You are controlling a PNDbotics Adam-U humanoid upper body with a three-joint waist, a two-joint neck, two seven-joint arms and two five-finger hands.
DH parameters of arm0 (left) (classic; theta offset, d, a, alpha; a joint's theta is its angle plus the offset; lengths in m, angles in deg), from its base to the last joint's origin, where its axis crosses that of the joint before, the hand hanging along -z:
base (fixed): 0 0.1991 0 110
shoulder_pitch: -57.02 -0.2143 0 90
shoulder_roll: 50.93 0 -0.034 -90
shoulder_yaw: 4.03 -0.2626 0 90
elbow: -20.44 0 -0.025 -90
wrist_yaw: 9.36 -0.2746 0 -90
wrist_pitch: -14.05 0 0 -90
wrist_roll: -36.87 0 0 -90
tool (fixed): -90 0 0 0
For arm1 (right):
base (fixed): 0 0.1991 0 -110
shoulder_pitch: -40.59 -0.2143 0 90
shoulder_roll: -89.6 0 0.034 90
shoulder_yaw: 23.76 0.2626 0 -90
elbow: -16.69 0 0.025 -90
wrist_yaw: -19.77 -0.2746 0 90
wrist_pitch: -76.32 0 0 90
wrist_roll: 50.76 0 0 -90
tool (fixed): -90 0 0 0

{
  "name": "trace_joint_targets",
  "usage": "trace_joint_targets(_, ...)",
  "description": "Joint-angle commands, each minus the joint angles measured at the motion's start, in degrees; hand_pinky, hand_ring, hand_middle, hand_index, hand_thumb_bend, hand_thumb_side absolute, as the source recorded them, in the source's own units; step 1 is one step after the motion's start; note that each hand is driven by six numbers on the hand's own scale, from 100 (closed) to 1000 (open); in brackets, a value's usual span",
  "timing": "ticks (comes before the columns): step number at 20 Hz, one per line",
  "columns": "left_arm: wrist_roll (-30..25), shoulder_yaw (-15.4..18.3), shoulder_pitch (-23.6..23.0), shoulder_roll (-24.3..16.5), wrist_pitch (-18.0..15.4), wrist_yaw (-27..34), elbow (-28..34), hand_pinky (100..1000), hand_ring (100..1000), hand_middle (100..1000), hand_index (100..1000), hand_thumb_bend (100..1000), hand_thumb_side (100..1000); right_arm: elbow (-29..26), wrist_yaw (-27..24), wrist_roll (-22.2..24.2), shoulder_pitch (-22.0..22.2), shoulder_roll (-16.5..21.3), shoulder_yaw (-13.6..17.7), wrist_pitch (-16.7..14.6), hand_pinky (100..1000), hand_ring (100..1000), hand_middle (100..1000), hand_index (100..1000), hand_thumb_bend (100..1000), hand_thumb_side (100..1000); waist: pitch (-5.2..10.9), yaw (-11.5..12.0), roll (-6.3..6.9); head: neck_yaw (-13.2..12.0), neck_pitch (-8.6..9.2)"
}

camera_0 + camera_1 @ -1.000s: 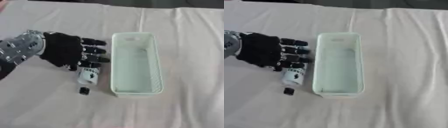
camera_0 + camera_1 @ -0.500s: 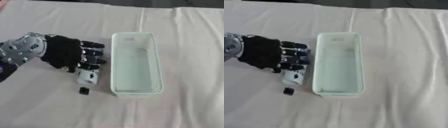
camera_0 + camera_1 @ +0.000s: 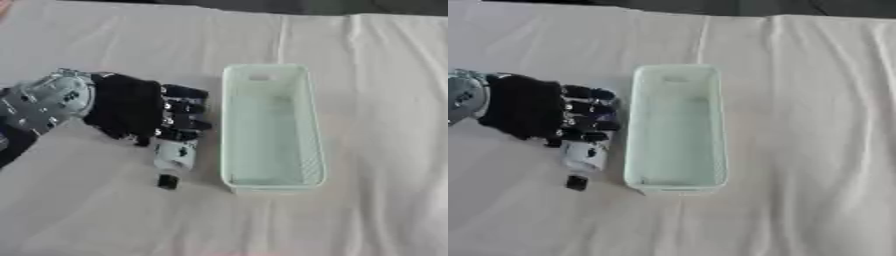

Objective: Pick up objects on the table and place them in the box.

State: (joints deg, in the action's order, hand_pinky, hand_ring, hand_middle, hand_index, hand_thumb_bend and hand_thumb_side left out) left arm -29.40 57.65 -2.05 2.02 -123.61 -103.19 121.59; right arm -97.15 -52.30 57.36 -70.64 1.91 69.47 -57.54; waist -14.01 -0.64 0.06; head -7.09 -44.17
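A small white bottle (image 3: pixel 174 156) lies on the cloth just left of the pale green box (image 3: pixel 269 185), and its upper end is hidden under my hand. A small black piece (image 3: pixel 166 182) lies right below it. My left hand (image 3: pixel 129 107) comes in from the left. Its black fingers (image 3: pixel 184 107) are spread and reach right toward the box, with the lowest one over the bottle's middle. The thumb (image 3: pixel 140 140) sits beside the bottle's upper left. The bottle still rests on the table. The box (image 3: pixel 677 184) looks empty. My right hand shows in no view.
A white cloth (image 3: pixel 367 100) with soft folds covers the table. The long narrow box stands upright in the middle with its long side running away from me. A dark strip runs along the far edge of the table.
My left hand has come down a little, so its fingers now cover the bottle's top. The bottle, the black piece and the box have stayed put.
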Motion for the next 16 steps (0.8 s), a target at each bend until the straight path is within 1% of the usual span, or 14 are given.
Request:
trace_joint_targets(1, 4.79, 0.39, 0.27, -0.89, -4.31, -0.44, 0.08, 1000, 872, 916, 900, 518, 368, -0.76, 0.15, 0.05, -0.85, 0.72, 0.17, 0.06, 172, 324, 430, 567, 100, 1000, 0.68, -0.11, -0.02, -0.21, 0.05)
trace_joint_targets(12, 5.31, 0.02, -0.67, -0.87, -4.31, -1.62, -0.99, 991, 868, 911, 911, 518, 370, -0.76, 0.10, -0.08, -1.57, 0.25, 0.19, 0.36, 172, 324, 430, 568, 100, 1000, -0.01, -0.90, -0.31, -1.10, 0.05)
trace_joint_targets(13, 5.41, -0.19, -0.80, -0.77, -4.31, -1.75, -1.20, 975, 864, 909, 919, 517, 370, -0.76, 0.10, -0.12, -1.68, 0.13, 0.19, 0.38, 173, 324, 430, 568, 100, 1000, -0.13, -1.07, -0.40, -1.31, 0.05)
trace_joint_targets(14, 5.45, -0.37, -0.87, -0.66, -4.31, -1.92, -1.49, 985, 867, 910, 915, 519, 369, -0.76, 0.10, -0.14, -1.81, 0.01, 0.16, 0.43, 172, 324, 430, 568, 100, 1000, -0.21, -1.22, -0.45, -1.47, 0.05)
trace_joint_targets(15, 5.58, -0.46, -0.95, -0.56, -4.31, -1.99, -1.73, 963, 860, 908, 920, 512, 373, -0.76, 0.15, -0.23, -1.85, -0.05, 0.17, 0.51, 172, 324, 431, 569, 100, 1000, -0.29, -1.29, -0.49, -1.57, 0.05)
trace_joint_targets(16, 5.73, -0.52, -0.99, -0.50, -4.31, -1.97, -1.95, 975, 865, 909, 918, 518, 370, -0.76, 0.24, -0.38, -1.91, -0.10, 0.21, 0.60, 173, 324, 430, 568, 100, 1000, -0.32, -1.36, -0.52, -1.64, 0.05)
